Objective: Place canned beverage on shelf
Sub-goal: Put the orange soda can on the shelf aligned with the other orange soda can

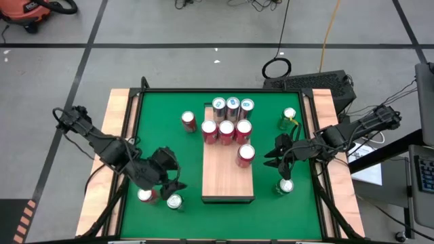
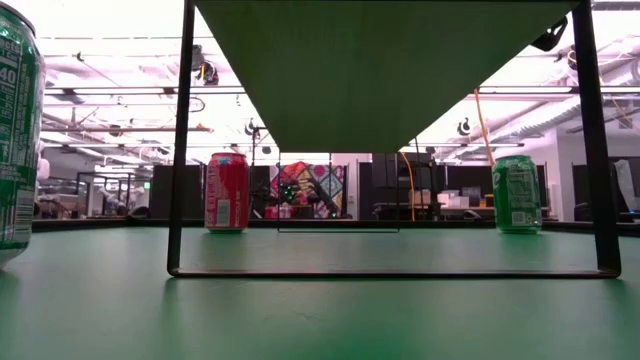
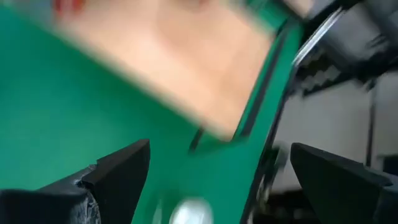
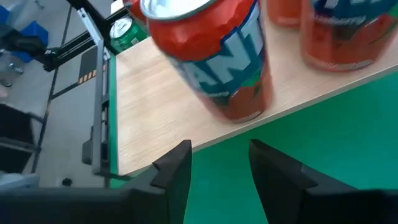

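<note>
The shelf (image 1: 227,177), a pale wooden block on a black frame, stands mid-table and carries several upright cans at its far end. The nearest of these is a red can (image 1: 245,154) (image 4: 211,56) by the shelf's right edge. My right gripper (image 1: 268,156) (image 4: 219,146) sits just right of that can, open, with nothing between its fingers. My left gripper (image 1: 176,187) (image 3: 221,149) hovers wide open at the near left, above a green can (image 1: 175,201) (image 3: 189,211) and beside a red can (image 1: 144,195), both upright on the green table.
Loose cans stand upright on the table: a red one (image 1: 188,120) (image 2: 227,192) left of the shelf, a green one (image 1: 289,116) at the far right, another green one (image 1: 285,186) at the near right. The shelf's near half (image 1: 227,186) is bare wood.
</note>
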